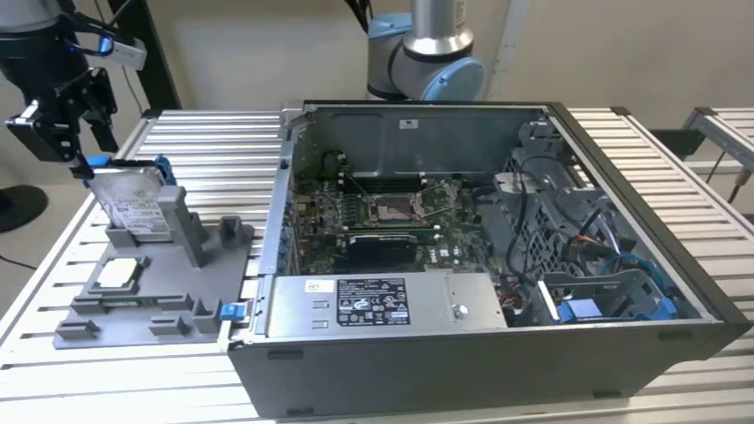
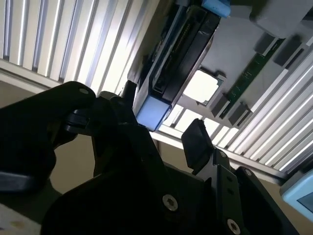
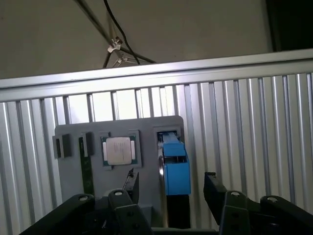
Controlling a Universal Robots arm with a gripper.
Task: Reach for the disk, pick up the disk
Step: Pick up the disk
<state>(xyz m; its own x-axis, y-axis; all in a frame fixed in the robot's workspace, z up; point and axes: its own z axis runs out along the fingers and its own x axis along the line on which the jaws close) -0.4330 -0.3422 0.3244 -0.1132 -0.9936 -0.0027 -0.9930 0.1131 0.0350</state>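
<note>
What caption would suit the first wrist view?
Open hand poised over the blue-bracketed disk standing in its grey holder.

Upper centre of the exterior view, your arm (image 1: 439, 26) is a silver tube with pale blue joint caps (image 1: 463, 78); upper left, your gripper (image 1: 73, 137) is black.

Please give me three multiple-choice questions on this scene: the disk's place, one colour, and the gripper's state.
1. Where is the disk? A) upright in the grey holder B) inside the computer case C) on the floor
2. The disk's bracket is: A) red B) blue C) yellow
3. The gripper is: A) shut on the disk B) shut on the chip C) open, near the disk
Key: A, it stands in the holder's slot; B, blue in both wrist views; C, gaps separate its fingers from the bracket.
</note>
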